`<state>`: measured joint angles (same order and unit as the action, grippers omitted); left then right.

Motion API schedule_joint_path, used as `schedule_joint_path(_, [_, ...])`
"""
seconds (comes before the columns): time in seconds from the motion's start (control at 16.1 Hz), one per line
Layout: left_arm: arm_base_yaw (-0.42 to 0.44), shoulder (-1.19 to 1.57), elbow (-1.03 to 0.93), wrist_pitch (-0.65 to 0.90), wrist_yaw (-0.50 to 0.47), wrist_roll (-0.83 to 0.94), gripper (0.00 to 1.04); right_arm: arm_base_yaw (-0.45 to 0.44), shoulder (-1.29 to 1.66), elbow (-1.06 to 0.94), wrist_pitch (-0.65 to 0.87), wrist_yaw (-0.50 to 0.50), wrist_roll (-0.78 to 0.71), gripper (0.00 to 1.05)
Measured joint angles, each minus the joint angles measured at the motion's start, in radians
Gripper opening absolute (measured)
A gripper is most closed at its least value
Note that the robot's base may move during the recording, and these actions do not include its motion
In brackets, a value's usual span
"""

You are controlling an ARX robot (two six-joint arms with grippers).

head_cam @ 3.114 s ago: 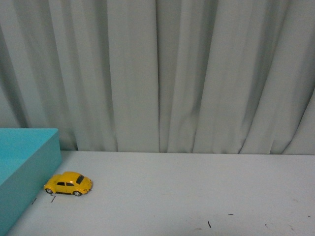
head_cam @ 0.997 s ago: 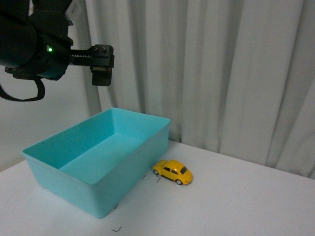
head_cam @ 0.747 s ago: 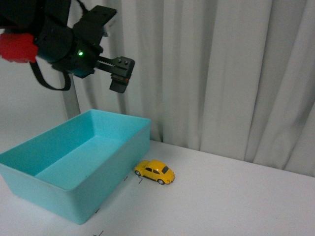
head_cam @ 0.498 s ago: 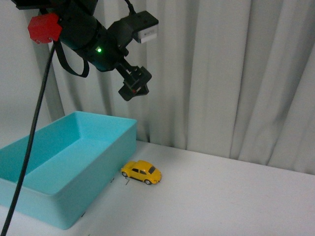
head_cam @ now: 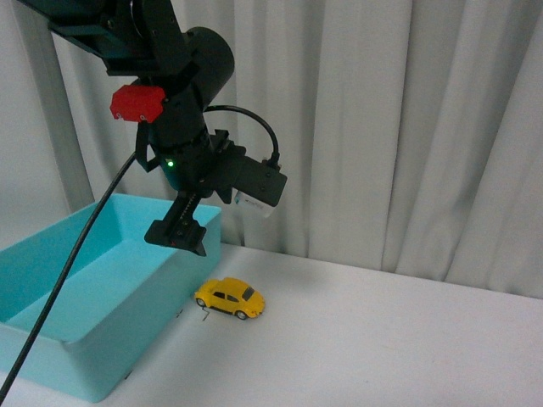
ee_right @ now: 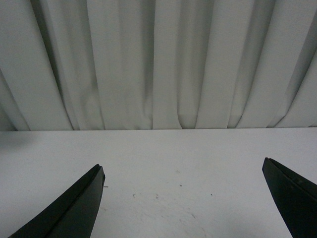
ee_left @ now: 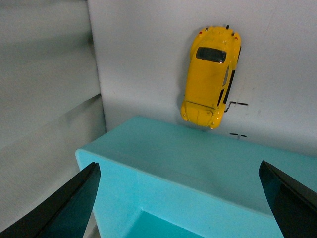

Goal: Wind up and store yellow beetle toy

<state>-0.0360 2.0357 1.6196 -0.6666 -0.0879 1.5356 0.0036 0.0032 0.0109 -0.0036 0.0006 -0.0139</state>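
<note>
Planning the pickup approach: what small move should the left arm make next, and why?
Probably shift the left gripper sideways, off the teal bin and over the yellow beetle toy, before lowering. Its jaws are wide open and empty, but the left wrist view shows them hanging above the bin's corner, with the toy off to one side, beside the bin.

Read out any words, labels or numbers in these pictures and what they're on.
No text can be read.
Small white tag on the black robot arm: too blurred.
Glossy yellow beetle toy car, turquoise plastic bin: no lettering.
White table: only plain black tick marks beside the car.
</note>
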Motion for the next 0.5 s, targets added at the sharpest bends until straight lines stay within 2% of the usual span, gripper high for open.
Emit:
schedule_joint_path(0.19, [-0.02,0.061,0.058,-0.039,-0.02,-0.001,0.98,0.0,0.0,0.0,0.0,0.0,0.0,0.98])
schedule_joint_path(0.5, [-0.037,0.201,0.068,-0.006,-0.048,-0.108,0.98,0.0,0.0,0.0,0.0,0.0,0.0,0.98])
